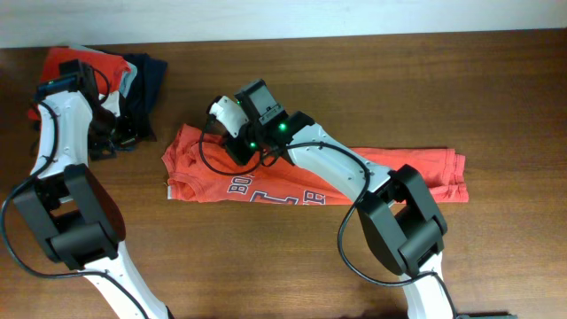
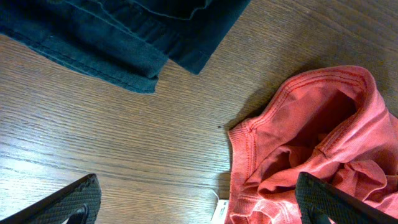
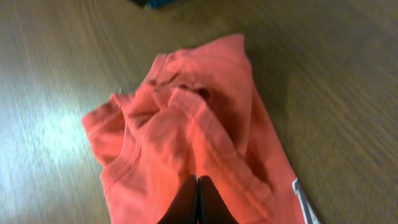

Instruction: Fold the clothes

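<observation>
An orange-red T-shirt point(image 1: 399, 168) with navy-and-white lettering point(image 1: 266, 190) lies stretched across the middle of the table. My right gripper point(image 1: 237, 149) is above its upper left part. In the right wrist view the right gripper point(image 3: 198, 182) is shut, and the bunched T-shirt point(image 3: 186, 124) lies below its tips. Another orange-red shirt point(image 1: 64, 60) lies in the pile at the back left. My left gripper point(image 1: 111, 142) hovers by that pile. It point(image 2: 199, 208) stands wide open over bare wood, its right finger point(image 2: 336, 199) above a ribbed orange-red hem point(image 2: 298, 118).
A dark navy garment point(image 1: 146, 84) and a pale grey piece point(image 1: 129, 78) share the back-left pile; the navy cloth point(image 2: 112, 37) fills the top of the left wrist view. A white tag point(image 2: 219, 211) shows at the shirt's edge. The wooden table point(image 1: 496, 89) extends on the right.
</observation>
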